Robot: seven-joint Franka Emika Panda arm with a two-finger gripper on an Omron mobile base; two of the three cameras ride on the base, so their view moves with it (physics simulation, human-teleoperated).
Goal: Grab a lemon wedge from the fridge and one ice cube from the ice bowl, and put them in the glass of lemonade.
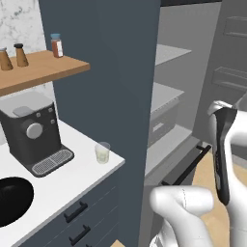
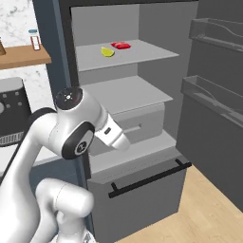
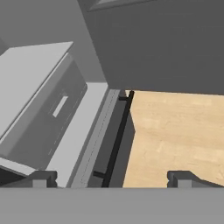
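The fridge [image 2: 156, 28] stands open. On its top shelf lies the yellow-green lemon wedge [image 2: 107, 51], beside a small red item [image 2: 122, 45]. The glass of lemonade [image 1: 102, 152] stands on the white counter [image 1: 72, 176], near its right corner. Cut off by the picture's left edge, the black ice bowl [image 1: 9, 200] rests on that counter; no ice cube can be made out in it. My gripper [image 3: 113, 179] is open with nothing between its fingers. It hangs in front of the fridge [image 3: 43, 109], well below the wedge's shelf, and looks down over the bottom drawer's black handle [image 3: 117, 135].
A dark coffee machine [image 1: 31, 130] sits at the back of the counter. Shakers and a jar [image 1: 57, 46] stand on a wooden wall shelf [image 1: 43, 70]. The open fridge door [image 2: 213, 95], with its racks, is on the right. Wooden floor [image 3: 175, 131] lies below.
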